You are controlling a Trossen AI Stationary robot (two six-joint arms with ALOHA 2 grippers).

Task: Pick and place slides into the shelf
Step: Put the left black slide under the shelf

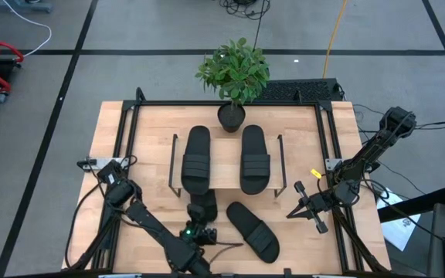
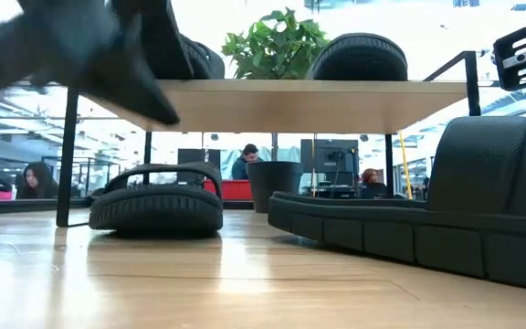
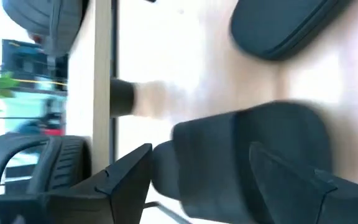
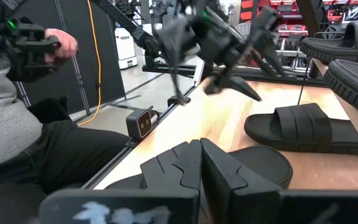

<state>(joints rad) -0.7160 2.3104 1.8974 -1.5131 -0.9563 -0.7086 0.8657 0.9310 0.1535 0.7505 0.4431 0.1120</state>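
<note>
Lying diagonally at the lower centre of the high view, the loose slide (image 1: 252,229) is found just right of the left gripper (image 1: 200,222), whose fingers are parted and empty; the closed right gripper (image 1: 298,208) waits farther right.

Matte black ribbed slides (image 1: 254,161), light wood shelf (image 1: 225,165) top, green plant (image 1: 234,71) in black pot (image 1: 231,116)

Two black slides (image 1: 196,158) (image 1: 254,158) flat atop wood-topped shelf (image 1: 224,166); third (image 1: 202,207) half under front edge; fourth (image 1: 253,229) angled on table.
</note>
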